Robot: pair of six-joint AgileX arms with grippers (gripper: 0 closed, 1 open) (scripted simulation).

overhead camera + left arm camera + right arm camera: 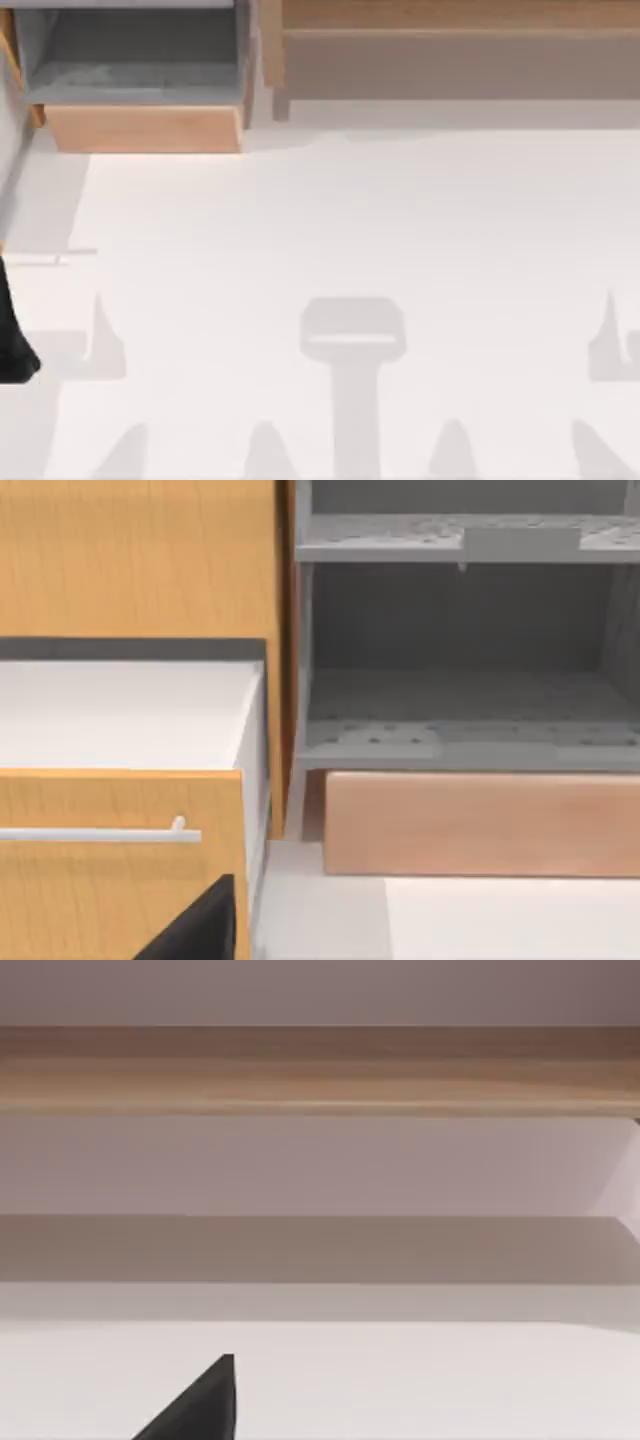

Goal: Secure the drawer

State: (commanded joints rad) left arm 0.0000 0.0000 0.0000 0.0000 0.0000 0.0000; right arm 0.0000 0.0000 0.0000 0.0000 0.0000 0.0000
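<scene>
Drawer [145, 128] sits pulled out at the table's left edge, its yellow wood front panel facing me and the white inside open to view, so it needs pushing in. My left arm [15, 345] waits at the left edge, in front of it. I cannot tell how either gripper's fingers stand. The long wooden unit [460, 60] lies beside the grey shelf unit.
</scene>
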